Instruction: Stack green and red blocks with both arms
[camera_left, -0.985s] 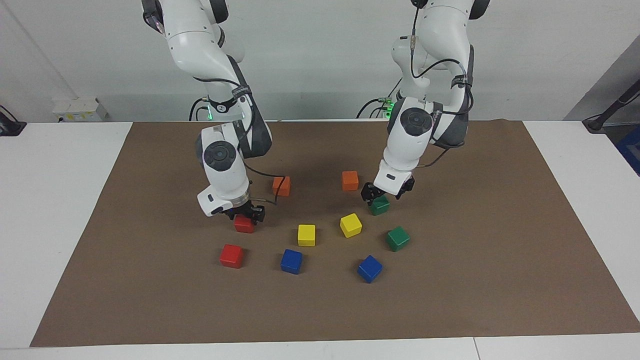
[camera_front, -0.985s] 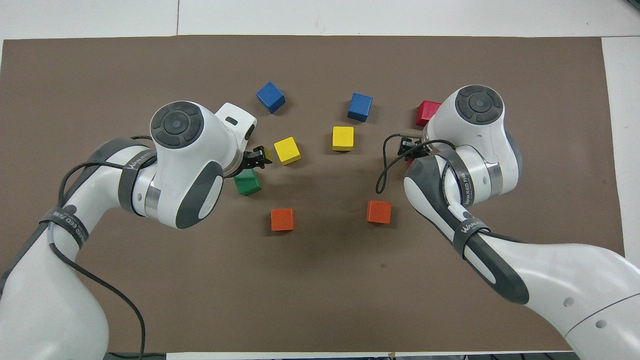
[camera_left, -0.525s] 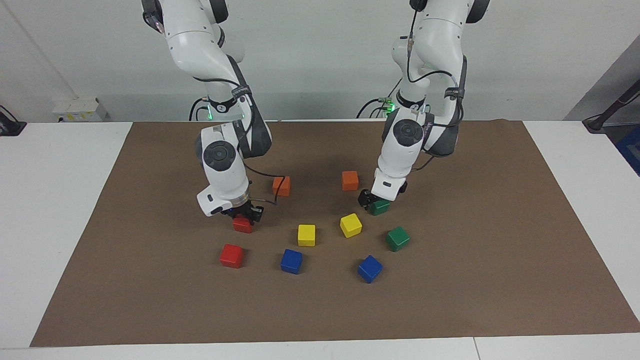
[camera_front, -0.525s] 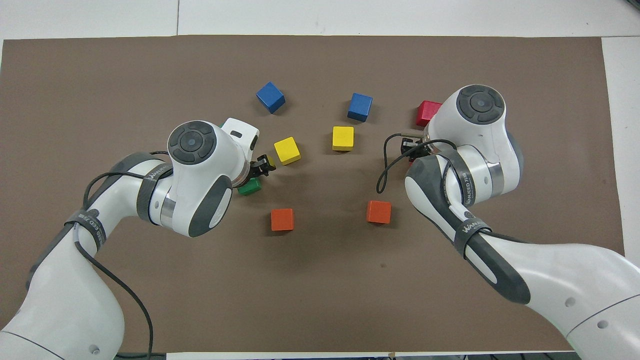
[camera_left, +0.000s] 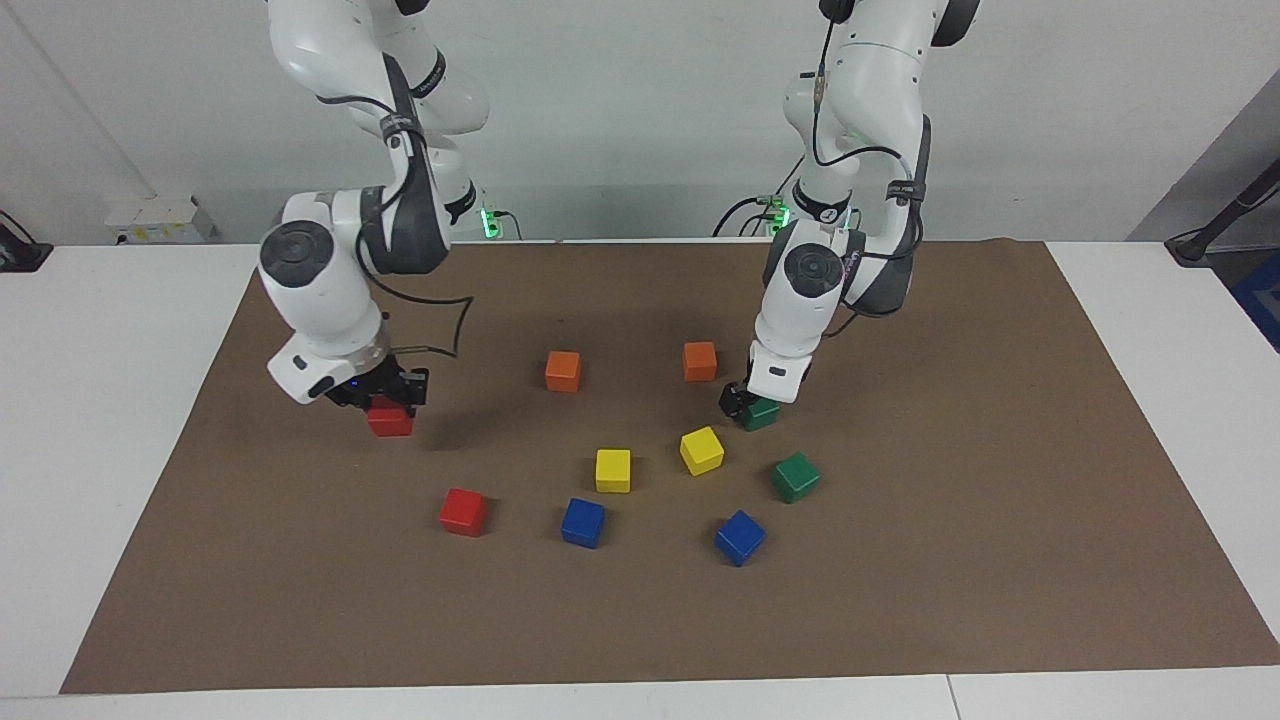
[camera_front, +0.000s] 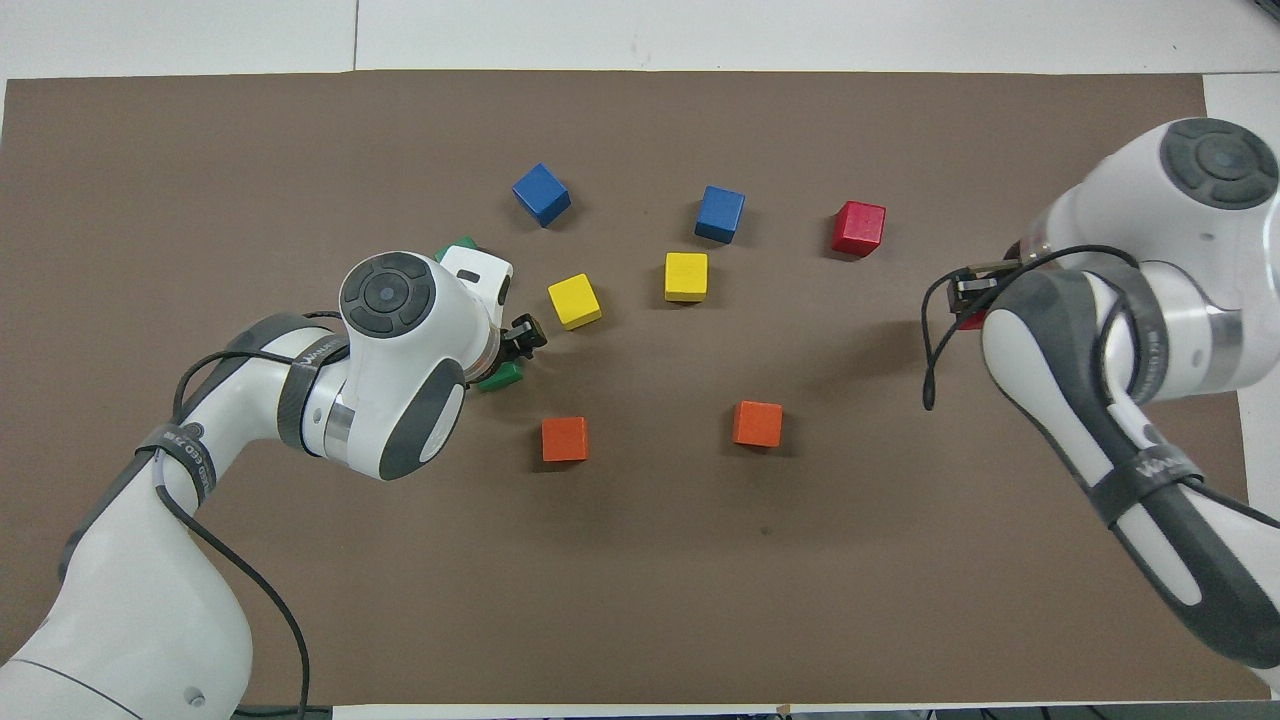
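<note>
My right gripper (camera_left: 385, 393) is shut on a red block (camera_left: 390, 419) and holds it well above the brown mat, toward the right arm's end of the table. Only a sliver of that block (camera_front: 967, 321) shows in the overhead view, under the right gripper (camera_front: 968, 298). The other red block (camera_left: 463, 512) lies on the mat (camera_front: 859, 227). My left gripper (camera_left: 742, 402) is down on a green block (camera_left: 762, 413) that rests on the mat; the wrist mostly covers that block (camera_front: 500, 377) from above. The second green block (camera_left: 796, 477) lies farther from the robots, its corner (camera_front: 458, 247) peeking past the left wrist.
Two orange blocks (camera_left: 563, 370) (camera_left: 700, 360) lie nearest the robots. Two yellow blocks (camera_left: 613, 470) (camera_left: 701, 450) sit mid-mat and two blue blocks (camera_left: 583, 522) (camera_left: 739, 537) farther out. All rest on a brown mat (camera_left: 1000, 500).
My right gripper has lifted its red block and carried it sideways toward the right arm's end of the table. My left gripper has settled lower over its green block.
</note>
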